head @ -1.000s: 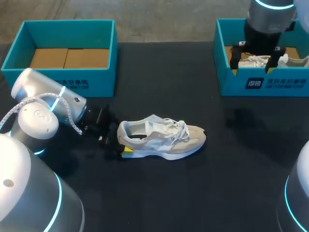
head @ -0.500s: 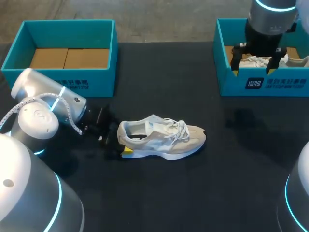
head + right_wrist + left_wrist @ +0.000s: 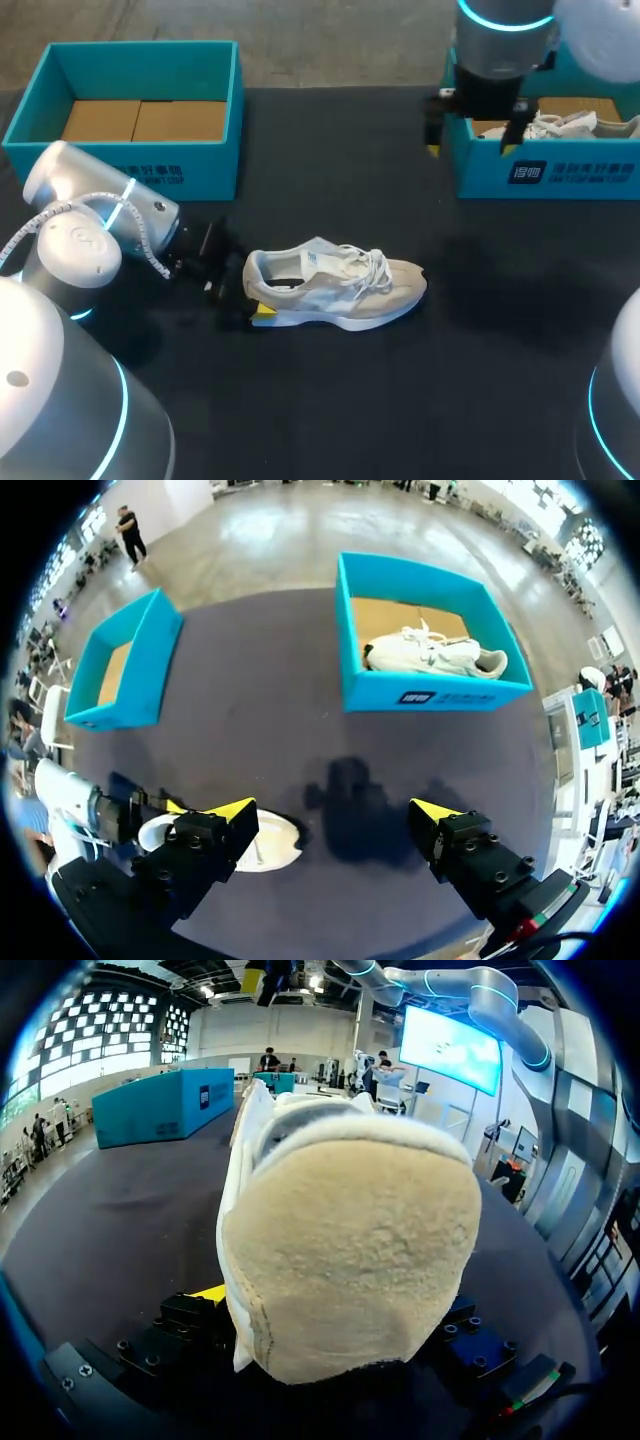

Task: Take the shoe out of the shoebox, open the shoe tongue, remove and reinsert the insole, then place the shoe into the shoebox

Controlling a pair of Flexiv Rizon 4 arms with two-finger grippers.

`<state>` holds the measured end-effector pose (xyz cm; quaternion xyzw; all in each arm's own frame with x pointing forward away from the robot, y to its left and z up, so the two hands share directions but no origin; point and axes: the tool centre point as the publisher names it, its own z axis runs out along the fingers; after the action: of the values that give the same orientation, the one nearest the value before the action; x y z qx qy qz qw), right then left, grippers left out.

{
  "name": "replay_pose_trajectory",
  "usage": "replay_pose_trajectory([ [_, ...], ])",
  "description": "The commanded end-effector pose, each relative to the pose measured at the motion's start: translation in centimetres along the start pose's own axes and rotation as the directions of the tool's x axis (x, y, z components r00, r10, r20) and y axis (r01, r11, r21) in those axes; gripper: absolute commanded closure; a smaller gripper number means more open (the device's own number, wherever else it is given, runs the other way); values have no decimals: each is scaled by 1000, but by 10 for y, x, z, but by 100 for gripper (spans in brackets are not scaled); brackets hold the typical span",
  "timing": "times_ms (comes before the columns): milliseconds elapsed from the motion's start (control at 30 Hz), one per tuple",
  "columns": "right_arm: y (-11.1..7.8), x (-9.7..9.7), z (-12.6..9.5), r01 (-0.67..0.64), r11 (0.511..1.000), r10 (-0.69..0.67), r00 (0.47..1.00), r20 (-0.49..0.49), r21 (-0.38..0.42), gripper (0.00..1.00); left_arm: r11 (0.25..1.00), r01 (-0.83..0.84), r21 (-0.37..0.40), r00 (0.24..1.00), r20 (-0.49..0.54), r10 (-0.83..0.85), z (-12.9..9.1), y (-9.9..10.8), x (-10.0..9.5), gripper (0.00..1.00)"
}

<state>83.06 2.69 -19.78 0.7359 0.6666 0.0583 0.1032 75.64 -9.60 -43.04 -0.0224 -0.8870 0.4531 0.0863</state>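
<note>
The shoe stands on the middle of the table, out of the far-left shoebox, toe to the right. The left gripper is clamped on its heel. The right gripper hangs spread and empty at the far right. The step in hand appears to be opening the tongue: the right gripper must come down to the laces.

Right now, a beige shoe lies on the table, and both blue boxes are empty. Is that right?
No: only the left box is empty; the right box holds a white shoe, as the right wrist view shows. The beige shoe does lie on the table.
</note>
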Motion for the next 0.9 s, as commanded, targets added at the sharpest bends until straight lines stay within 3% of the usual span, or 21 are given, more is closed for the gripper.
replay_pose_trajectory([
  [33, -5, 41, 1, -28, 999, 27, 997, 66, 15, 0, 1000, 1, -3, 1000, 0, -1, 3, 4, -4, 100],
  [333, -38, 97, 9, -40, 998, 35, 996, 79, 53, 0, 1000, 1, -3, 1000, 0, -1, 3, 4, -4, 100],
  [600, -55, 145, 14, -28, 997, 22, 996, 81, 69, 0, 1000, 1, -3, 1000, 0, -1, 3, 4, -4, 100],
  [900, -69, 178, 24, -42, 995, 34, 995, 99, 85, 0, 1000, 1, -3, 1000, 0, -1, 3, 4, -4, 100],
])
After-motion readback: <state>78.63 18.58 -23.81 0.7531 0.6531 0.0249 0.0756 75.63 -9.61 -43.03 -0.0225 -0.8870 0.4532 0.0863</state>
